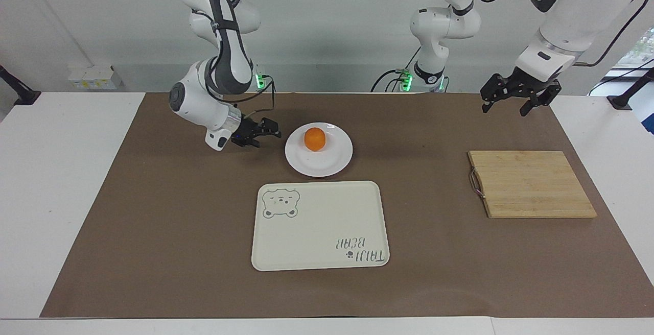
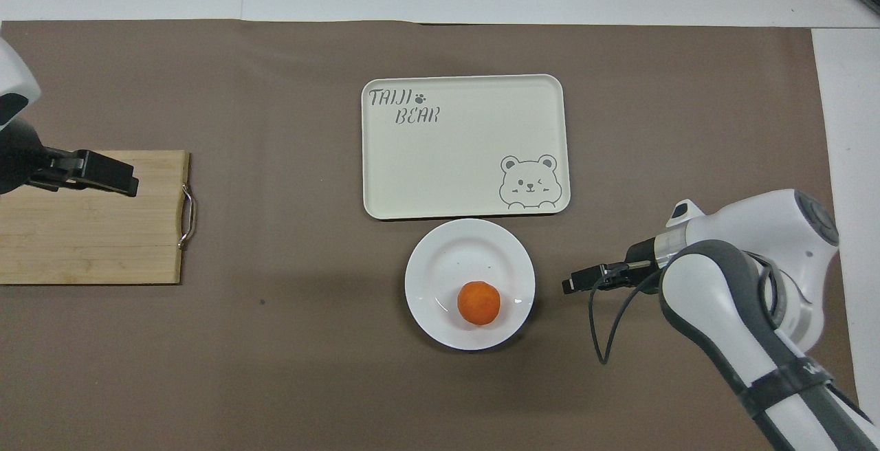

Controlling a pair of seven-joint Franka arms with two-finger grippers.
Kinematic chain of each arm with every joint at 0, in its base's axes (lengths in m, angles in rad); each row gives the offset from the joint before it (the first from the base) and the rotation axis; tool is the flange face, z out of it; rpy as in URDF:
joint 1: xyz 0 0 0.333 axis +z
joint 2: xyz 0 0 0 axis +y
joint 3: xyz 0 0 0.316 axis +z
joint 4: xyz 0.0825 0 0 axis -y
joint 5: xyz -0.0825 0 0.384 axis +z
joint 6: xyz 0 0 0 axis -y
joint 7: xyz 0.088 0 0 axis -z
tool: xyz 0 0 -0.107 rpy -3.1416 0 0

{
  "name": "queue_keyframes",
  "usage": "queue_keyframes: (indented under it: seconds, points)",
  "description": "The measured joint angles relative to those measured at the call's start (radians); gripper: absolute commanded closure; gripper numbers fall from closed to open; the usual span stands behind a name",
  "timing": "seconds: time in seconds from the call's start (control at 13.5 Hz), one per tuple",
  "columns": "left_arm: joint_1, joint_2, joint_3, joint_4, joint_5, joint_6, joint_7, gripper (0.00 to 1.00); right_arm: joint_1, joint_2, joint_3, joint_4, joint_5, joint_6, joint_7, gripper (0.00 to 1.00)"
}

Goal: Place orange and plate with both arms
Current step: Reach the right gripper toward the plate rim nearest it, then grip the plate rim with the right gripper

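1 orange (image 1: 314, 139), 1 plate (image 1: 332, 164), 1 tray (image 1: 319, 233), 1 board (image 1: 531, 184)

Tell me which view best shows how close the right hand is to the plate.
The facing view: the right hand sits low beside the plate, toward the right arm's end, with a gap of mat visible between them. The overhead view shows the right hand apart from the plate too, but hides its height.

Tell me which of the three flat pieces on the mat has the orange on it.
The round white plate, with the orange on it. The cream bear tray and the wooden cutting board hold nothing.
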State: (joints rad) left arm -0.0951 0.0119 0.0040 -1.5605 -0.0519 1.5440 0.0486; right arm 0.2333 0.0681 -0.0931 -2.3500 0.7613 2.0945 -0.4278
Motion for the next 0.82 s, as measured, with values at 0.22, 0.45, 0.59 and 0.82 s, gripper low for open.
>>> queue_keyframes:
  seconds: [0.22, 0.45, 0.59, 0.82]
  points:
    - [0.000, 0.000, 0.000, 0.000, 0.000, 0.000, 0.000, 0.00, 0.057, 0.061, 0.000, 0.000, 0.100, 0.046, -0.033, 0.04]
    - [0.000, 0.000, 0.000, 0.000, 0.000, 0.000, 0.000, 0.00, 0.122, 0.079, 0.001, 0.000, 0.168, 0.067, -0.032, 0.70]
    - [0.000, 0.000, 0.000, 0.000, 0.000, 0.000, 0.000, 0.00, 0.145, 0.080, 0.001, 0.000, 0.182, 0.068, -0.029, 1.00]
    - [0.000, 0.000, 0.000, 0.000, 0.000, 0.000, 0.000, 0.00, 0.142, 0.082, -0.004, 0.000, 0.182, 0.068, -0.028, 1.00]
